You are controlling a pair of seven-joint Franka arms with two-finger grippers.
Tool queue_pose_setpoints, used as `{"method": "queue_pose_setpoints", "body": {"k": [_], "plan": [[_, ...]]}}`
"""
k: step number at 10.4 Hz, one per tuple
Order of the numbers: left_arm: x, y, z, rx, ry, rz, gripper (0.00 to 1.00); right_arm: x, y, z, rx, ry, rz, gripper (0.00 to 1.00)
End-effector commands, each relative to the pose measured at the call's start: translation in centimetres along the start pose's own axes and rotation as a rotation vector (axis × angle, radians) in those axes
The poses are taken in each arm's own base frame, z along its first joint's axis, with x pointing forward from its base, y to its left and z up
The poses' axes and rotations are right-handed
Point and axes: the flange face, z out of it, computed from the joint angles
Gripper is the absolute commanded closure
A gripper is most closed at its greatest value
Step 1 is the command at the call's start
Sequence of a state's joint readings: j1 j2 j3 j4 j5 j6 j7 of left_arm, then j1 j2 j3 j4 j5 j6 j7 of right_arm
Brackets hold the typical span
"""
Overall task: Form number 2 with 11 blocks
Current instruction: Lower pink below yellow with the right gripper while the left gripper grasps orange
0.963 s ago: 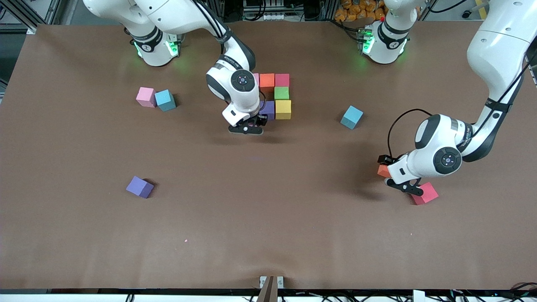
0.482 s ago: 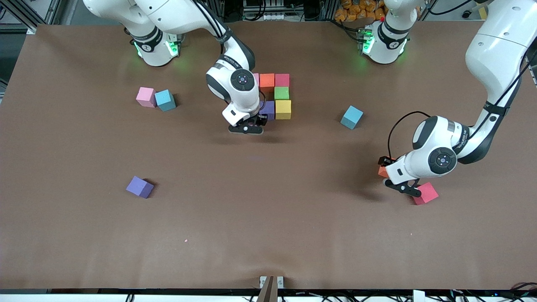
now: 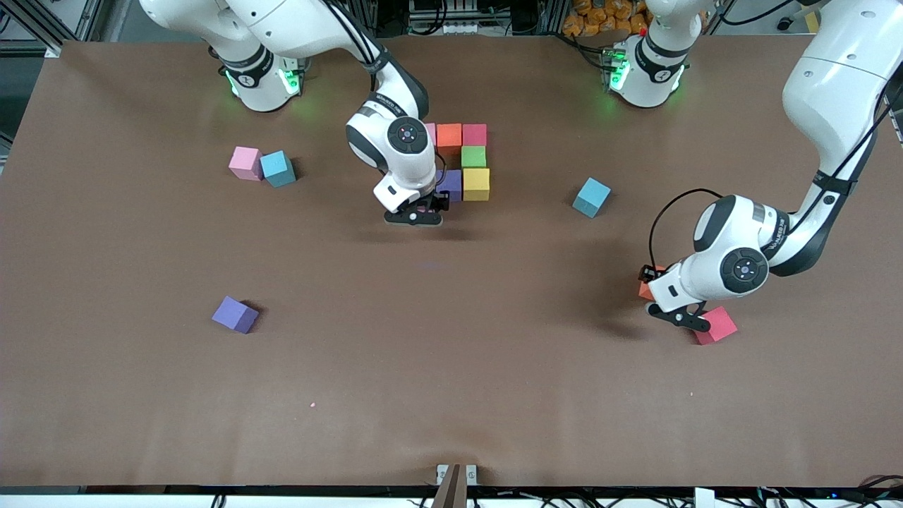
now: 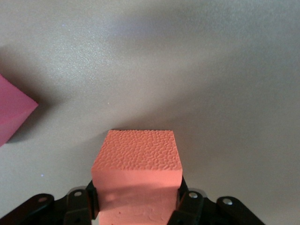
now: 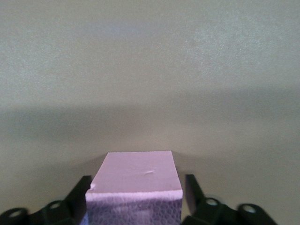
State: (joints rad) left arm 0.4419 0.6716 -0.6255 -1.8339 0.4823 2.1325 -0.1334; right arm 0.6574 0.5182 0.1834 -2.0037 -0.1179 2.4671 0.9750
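Left claw (image 3: 662, 295) low over the surface (image 3: 451, 395) toward the left arm's end, closing on an orange cube (image 3: 643, 289). In the left wrist view, left claw (image 4: 136, 201) with dark fingers (image 4: 86, 204) at both flanks of the orange cube (image 4: 137, 159), pebbled top face up, shadow close beneath. Just beside it, nearer the front camera, a crimson cube (image 3: 716, 326), turned at an angle to the surface's edges; seen as a corner in the left wrist view (image 4: 14, 112).

Right claw (image 3: 417, 209) low at mid-surface, at the camera-side end of the unfinished number 2 (image 3: 462, 159). A pinkish-lilac cube (image 5: 133, 176) sits inside the right claw (image 5: 136, 197); cannot tell whether gripped or loose. Barely shows in the front view (image 3: 424, 207).

Number 2 so far: farthest row of orange (image 3: 449, 134) and crimson (image 3: 474, 134), with a pink sliver (image 3: 430, 131) showing past the right arm; green (image 3: 473, 156) below the crimson; then yellow (image 3: 476, 183) and purple (image 3: 450, 183) side by side. All touching, square to the surface. Long axis running from the bases' edge toward the front camera, top of the digit at the bases.

Loose elsewhere: a pink cube (image 3: 245, 162) touching a light-blue cube (image 3: 277, 168) toward the right arm's end; a tilted purple cube (image 3: 236, 314) nearer the camera there; another light-blue cube (image 3: 591, 197) between the digit and the left claw.

Surface brown and matte. Past its top edge, metal framing and cables.
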Motion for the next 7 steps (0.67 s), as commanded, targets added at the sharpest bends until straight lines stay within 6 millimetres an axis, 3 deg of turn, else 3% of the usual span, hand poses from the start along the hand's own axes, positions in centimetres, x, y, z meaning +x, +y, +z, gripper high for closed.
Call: {"method": "queue_pose_setpoints", "body": {"k": [1, 4, 7], "plan": [[0.8, 2.4, -1.7, 0.037, 0.035, -0.049, 0.48, -0.1, 0.1, -0.8, 0.008, 0.018, -0.01, 0.0], [1.9, 5.0, -3.2, 0.035, 0.068, -0.103, 0.48, 1.7, 0.9, -5.5, 0.043, 0.066, 0.017, 0.0], [2.9, 7.5, -4.6, 0.018, 0.092, -0.14, 0.48, 5.4, 5.3, -11.1, 0.022, 0.086, -0.022, 0.0]]}}
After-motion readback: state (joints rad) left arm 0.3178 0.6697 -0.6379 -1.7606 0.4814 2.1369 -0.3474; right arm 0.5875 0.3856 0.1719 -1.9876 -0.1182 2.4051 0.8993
